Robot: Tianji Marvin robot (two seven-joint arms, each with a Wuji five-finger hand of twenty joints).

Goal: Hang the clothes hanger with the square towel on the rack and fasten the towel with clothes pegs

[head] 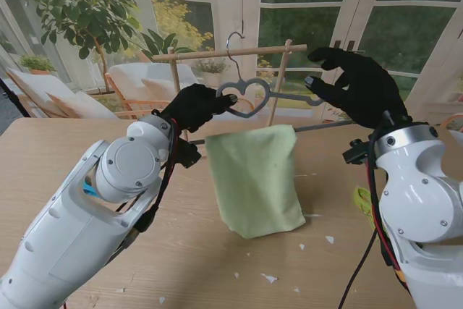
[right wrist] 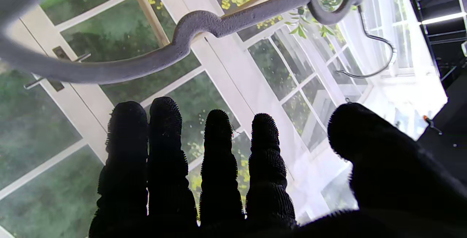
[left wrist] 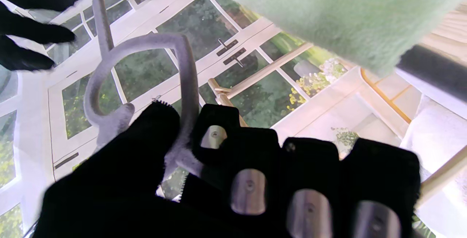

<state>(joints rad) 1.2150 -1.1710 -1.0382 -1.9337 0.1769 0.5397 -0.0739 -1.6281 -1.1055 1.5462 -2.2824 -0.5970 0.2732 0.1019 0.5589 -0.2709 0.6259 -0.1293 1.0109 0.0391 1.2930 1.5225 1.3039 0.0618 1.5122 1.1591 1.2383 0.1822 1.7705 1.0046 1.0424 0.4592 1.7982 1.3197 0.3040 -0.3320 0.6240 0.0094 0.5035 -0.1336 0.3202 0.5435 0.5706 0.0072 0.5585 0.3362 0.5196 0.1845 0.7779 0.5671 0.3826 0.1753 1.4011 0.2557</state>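
Fingers [left wrist: 160,128] of left hand [head: 194,106] clamped on hanger [head: 246,95] heart loop; right hand [head: 358,85] spread, empty, beside hanger's far arm. Hanger raised just under rack [head: 217,53], hook not yet seated. Towel [head: 253,179] limp, light, likely slippery; best gripped at rigid frame.

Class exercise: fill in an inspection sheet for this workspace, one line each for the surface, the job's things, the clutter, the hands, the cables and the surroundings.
Surface: wooden table, pale and mostly bare.
Job's things: grey hanger with a heart-shaped middle, held up in front of the wooden rack; whether its hook is over the bar cannot be told. Green towel hangs from its lower bar. No pegs on the towel.
Clutter: small white scraps on the table; a yellow-green item by the right arm, too hidden to name.
Hands: left hand closed on the hanger's heart; right hand open beside the hanger's right end.
Cables: red and black wires along the right arm.
Surroundings: glass doors, potted plant, garden chairs.
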